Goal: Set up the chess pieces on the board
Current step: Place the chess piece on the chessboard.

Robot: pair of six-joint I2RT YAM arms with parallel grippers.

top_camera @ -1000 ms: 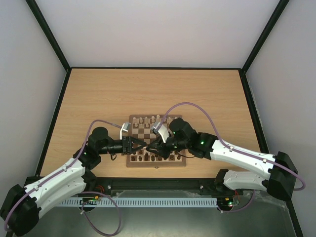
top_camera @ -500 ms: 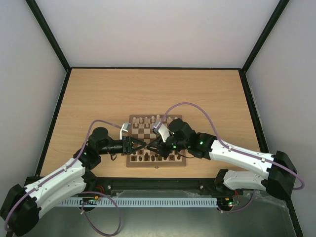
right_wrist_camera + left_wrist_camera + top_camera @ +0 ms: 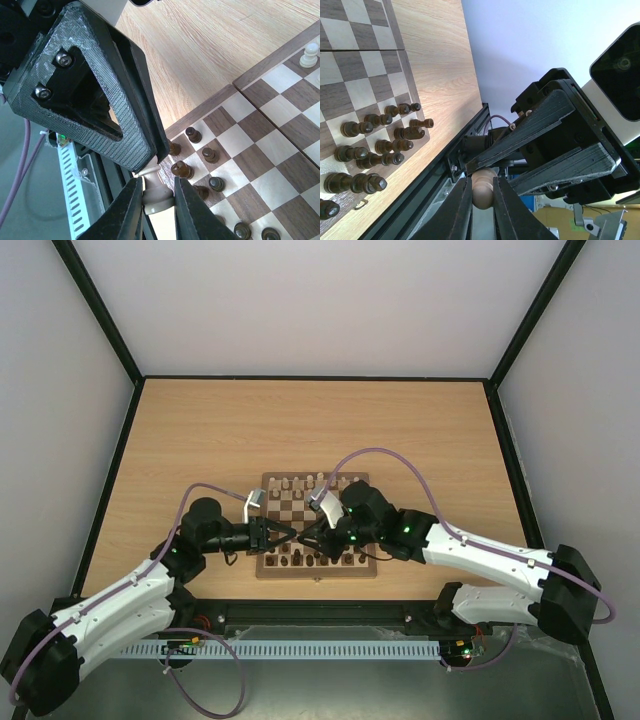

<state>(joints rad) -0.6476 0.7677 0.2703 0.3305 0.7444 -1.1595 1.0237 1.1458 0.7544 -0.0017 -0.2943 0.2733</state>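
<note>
1. Board (image 3: 290, 508) lies on the bench (image 3: 200, 440), seen from above. Pale chess pieces (image 3: 300, 483) line its far row and dark chessmen (image 3: 320, 558) crowd its near rows. The left fingers (image 3: 283, 533) and right fingers (image 3: 308, 537) meet tip to tip above its near left part, hiding the squares beneath.
2. Left wrist: the left fingers (image 3: 465, 200) are pressed shut on the rounded end of one pale piece (image 3: 482, 187), held in the air. The right fingers (image 3: 540, 135) reach in from opposite and touch it. Dark chessmen (image 3: 380, 150) stand packed in the board's (image 3: 350, 75) corner, beside a black rail (image 3: 427, 185).
3. Right wrist: the right fingers (image 3: 134, 200) are clamped on that pale piece (image 3: 157, 197) at its wide end. The ribbed left fingers (image 3: 95, 95) fill the view's left and touch the piece's other end. Dark chessmen (image 3: 192, 167) stand just beyond on the board (image 3: 270, 125).
</note>
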